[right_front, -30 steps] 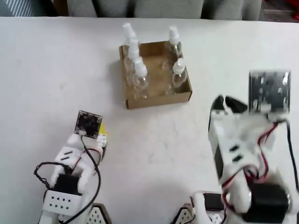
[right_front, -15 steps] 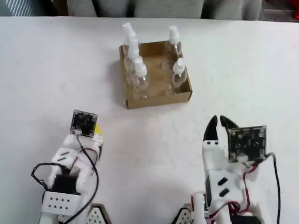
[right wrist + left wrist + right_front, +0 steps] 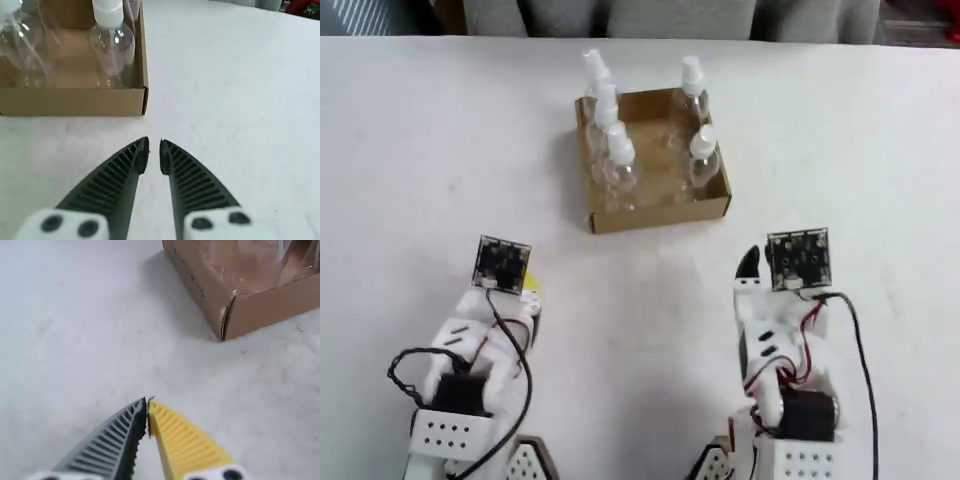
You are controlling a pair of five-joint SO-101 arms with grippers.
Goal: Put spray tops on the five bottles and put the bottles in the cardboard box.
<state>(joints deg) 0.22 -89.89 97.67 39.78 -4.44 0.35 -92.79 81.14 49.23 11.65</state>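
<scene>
Brown cardboard box (image 3: 658, 212), open-topped, on the white worktop (image 3: 440, 150). Five clear bottles (image 3: 620, 165) upright inside, each with a white spray top (image 3: 703, 143): three along one side wall, two along the opposite one. Glassy bodies hard to make out against the cardboard; base of the rearmost bottle hidden behind the others.

In the left wrist view, one box corner, the rest cut off at the edge, with bottles reduced to glints. Left pincer (image 3: 147, 405) short of that corner and apart from the box, clenched, grey and yellow tips touching, grasping nothing.

In the right wrist view, the front wall of the box and two bottles cropped at the top. Right pincer (image 3: 154, 150) just short of the box's front corner, released by a narrow gap, empty. From above, mostly hidden under its camera board.
</scene>
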